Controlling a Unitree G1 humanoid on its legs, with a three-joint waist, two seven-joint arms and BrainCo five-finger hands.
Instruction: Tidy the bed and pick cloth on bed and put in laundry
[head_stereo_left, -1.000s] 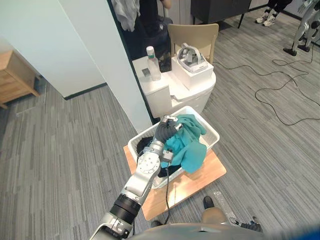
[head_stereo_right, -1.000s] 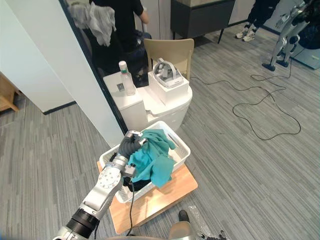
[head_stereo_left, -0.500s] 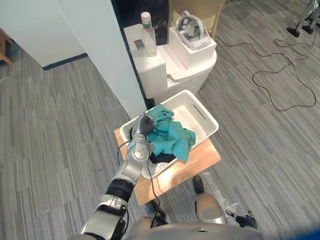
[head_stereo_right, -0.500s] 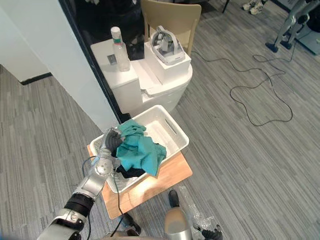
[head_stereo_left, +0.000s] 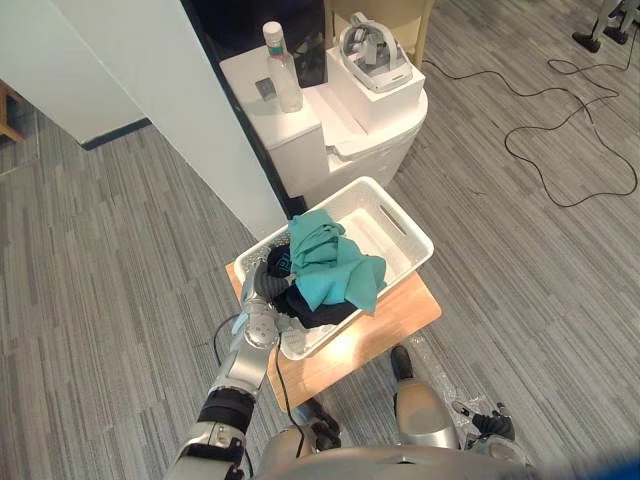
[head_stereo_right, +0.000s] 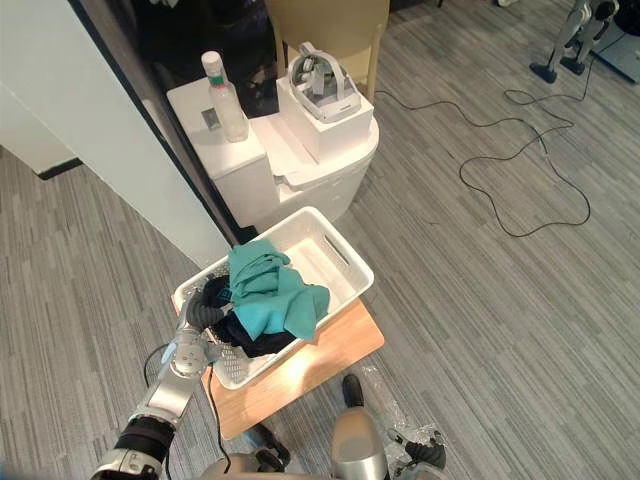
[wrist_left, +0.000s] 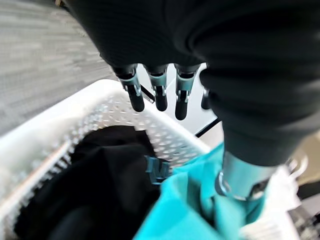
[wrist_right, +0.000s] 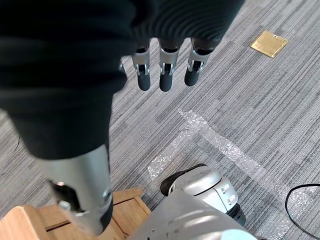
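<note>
Teal cloth (head_stereo_left: 330, 265), heaped over dark garments (head_stereo_left: 312, 306) in white laundry basket (head_stereo_left: 415, 236), is located just right of the nearer left hand (head_stereo_left: 263, 292), held unclenched and empty; right hand (wrist_right: 166, 75) likewise relaxed

i see my left arm (head_stereo_left: 238, 365) stretched forward and low, left hand (head_stereo_left: 266, 284) with fingers (wrist_left: 156, 95) straight and relaxed, thumb (wrist_left: 242, 175) apart from them, holding nothing, right hand (wrist_right: 170, 25) pointing downward, its fingers (wrist_right: 166, 75) straight, also empty

Bright, even light, soft shadows (mild glare)
</note>
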